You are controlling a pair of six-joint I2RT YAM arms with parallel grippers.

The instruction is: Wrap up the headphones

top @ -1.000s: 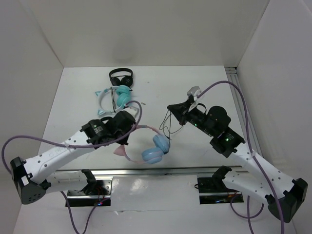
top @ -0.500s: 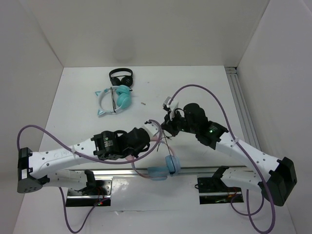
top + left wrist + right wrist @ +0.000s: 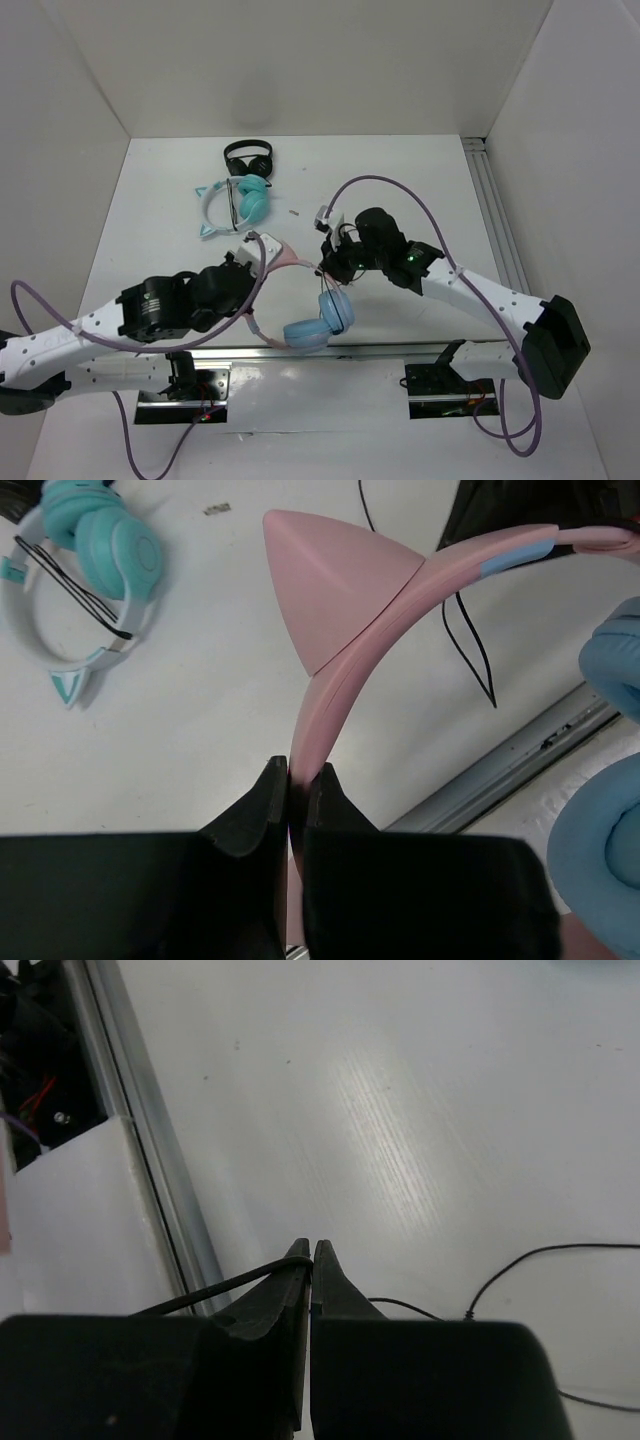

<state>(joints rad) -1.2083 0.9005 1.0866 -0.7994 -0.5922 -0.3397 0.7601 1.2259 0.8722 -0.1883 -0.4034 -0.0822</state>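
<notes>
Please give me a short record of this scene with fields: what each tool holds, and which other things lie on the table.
left tool: shut on the pink headband of the headphones
right tool: shut on the thin black cable
ear cups: light blue, by the near edge of the table
other things: teal pair and black pair of headphones, at the far left, away from both tools

You are looking down at a flat white tabletop (image 3: pixel 150 200) that is sitting inside three plain white wall panels: a left panel (image 3: pixel 60 130), a back panel (image 3: pixel 300 70) and a right panel (image 3: pixel 570 170). A silver aluminium rail (image 3: pixel 380 349) is running along its near edge, and another silver rail (image 3: pixel 492 215) is running along its right side. Light is leaving a pale streaky sheen (image 3: pixel 390 1130) on the tabletop.
</notes>
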